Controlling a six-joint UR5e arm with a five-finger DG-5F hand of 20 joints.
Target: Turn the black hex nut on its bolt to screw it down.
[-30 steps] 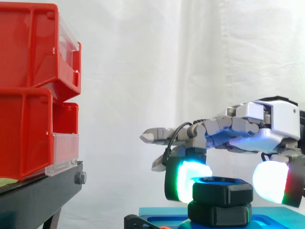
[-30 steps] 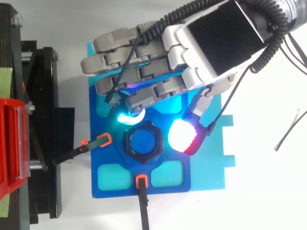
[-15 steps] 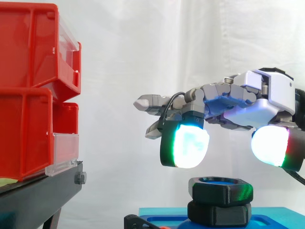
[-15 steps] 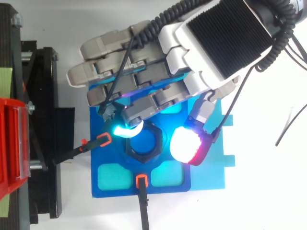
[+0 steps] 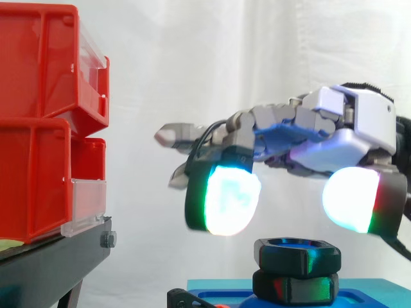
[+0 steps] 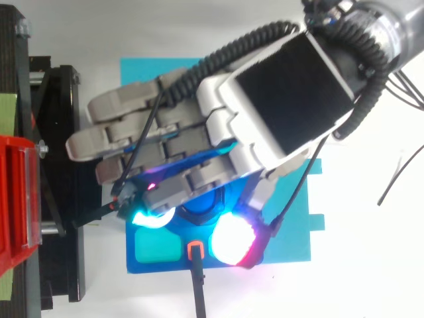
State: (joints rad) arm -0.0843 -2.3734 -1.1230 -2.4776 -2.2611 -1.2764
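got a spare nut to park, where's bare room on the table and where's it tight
Free: the white tabletop right of and below the blue plate. Crowded: the hand hangs over the black hex nut; the black stand is left of the plate, an orange-tipped clamp at its lower edge.

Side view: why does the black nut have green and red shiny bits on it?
Side view: the hand's glowing fingertips hang just above the black hex nut, and its glossy faces mirror their green and red light. Top view: the same glow shines cyan and pink-white on the blue base under the hand.
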